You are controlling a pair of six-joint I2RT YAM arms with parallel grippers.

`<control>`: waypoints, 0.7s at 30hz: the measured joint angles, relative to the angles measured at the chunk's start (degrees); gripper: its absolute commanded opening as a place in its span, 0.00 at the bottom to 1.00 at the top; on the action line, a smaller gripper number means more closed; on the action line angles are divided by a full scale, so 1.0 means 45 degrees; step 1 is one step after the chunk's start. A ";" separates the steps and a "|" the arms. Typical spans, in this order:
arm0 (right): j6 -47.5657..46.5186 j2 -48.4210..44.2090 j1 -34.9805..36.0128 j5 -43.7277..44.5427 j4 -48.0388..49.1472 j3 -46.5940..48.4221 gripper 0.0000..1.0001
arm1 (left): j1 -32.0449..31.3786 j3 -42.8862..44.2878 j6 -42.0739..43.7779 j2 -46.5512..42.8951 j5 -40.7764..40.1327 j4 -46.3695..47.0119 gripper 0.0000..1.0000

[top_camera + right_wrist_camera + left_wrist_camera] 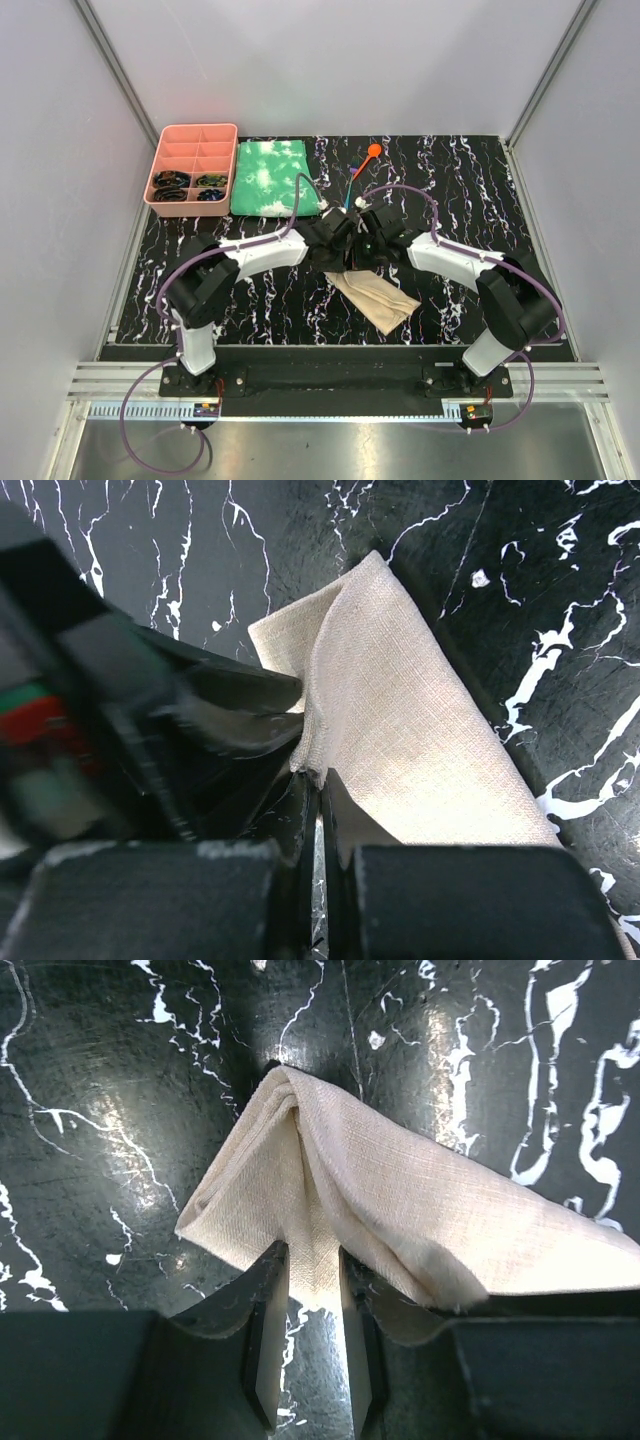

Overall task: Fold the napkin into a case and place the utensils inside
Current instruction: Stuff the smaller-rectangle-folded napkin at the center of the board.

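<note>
The tan napkin [378, 296] lies folded at the table's near middle, its far end lifted under both grippers. My left gripper [338, 243] is partly open at a fold of the napkin [380, 1200], its fingertips [268, 1290] apart. My right gripper [372, 245] is shut on the napkin's edge [410, 720], right beside the left gripper's finger [230, 695]. The orange spoon [370, 155] and the slim blue utensil [349, 195] lie on the table behind the grippers.
A green-and-white mottled cloth [272, 178] lies at the back left. A pink compartment tray [192, 168] with dark items stands at the far left corner. White walls enclose the black marbled table [470, 190].
</note>
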 measured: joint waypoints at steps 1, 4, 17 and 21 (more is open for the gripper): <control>0.0019 0.0000 -0.0015 -0.0019 0.0010 -0.0005 0.00 | -0.0029 0.0112 0.0000 0.0151 -0.0034 -0.0102 0.29; 0.0073 0.0000 -0.0087 -0.0029 0.0063 -0.0005 0.00 | -0.0107 0.0442 0.0005 0.0607 -0.0146 -0.0330 0.29; 0.0170 0.0000 -0.0126 -0.0350 0.0121 -0.0034 0.00 | -0.0199 0.0646 0.0107 0.0894 -0.0865 -0.0729 0.11; 0.0170 0.0000 -0.0131 -0.0355 0.0136 -0.0058 0.00 | -0.0214 0.0787 0.0146 0.1015 -0.0952 -0.0845 0.28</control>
